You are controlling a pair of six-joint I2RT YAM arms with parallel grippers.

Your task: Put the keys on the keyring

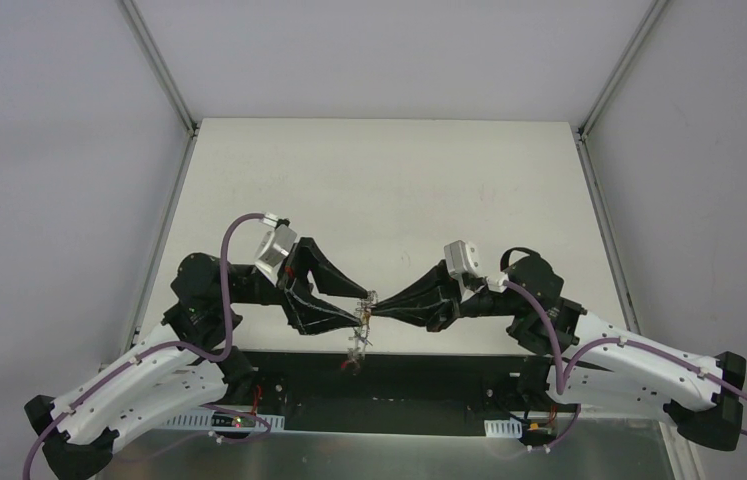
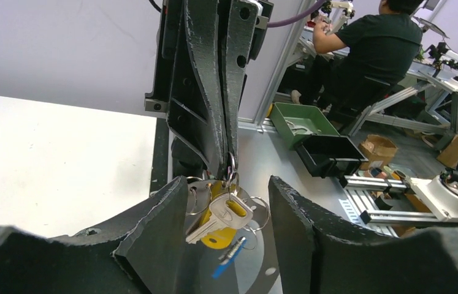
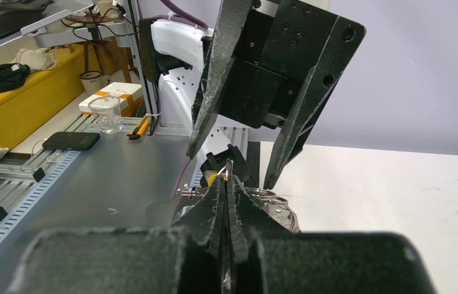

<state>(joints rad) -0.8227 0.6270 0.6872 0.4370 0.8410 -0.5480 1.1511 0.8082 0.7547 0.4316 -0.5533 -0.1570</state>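
Above the near edge of the worktop (image 1: 379, 180), midway between the two arm bases, found the left claw (image 1: 365, 308) and the right claw (image 1: 376, 312) meeting tip to tip, both raised off the surface.

Noted the right claw pressed together and pinching a thin wire loop of the keyring (image 1: 356, 345) at its very tips. Confirmed the same from the left wrist view, with the closed tips reaching down from the top of frame and the loop caught between them.

Noted the left claw spread, with one finger on either side of the hanging cluster. Could not tell whether the nearer finger (image 2: 159, 226) touches the rings; saw no grip on anything.

Located the keyring hanging in the air directly beneath the pinch point, clear of the worktop. Recorded several interlinked silver rings in the cluster. Recorded the keys (image 2: 220, 219) dangling from them, among these a plain silver key lying across a yellow-headed one. Recorded a small blue tag (image 2: 226, 262) lowest of all.

Checked the right wrist view: saw only a glimpse of yellow and some silver rings past the closed tips.
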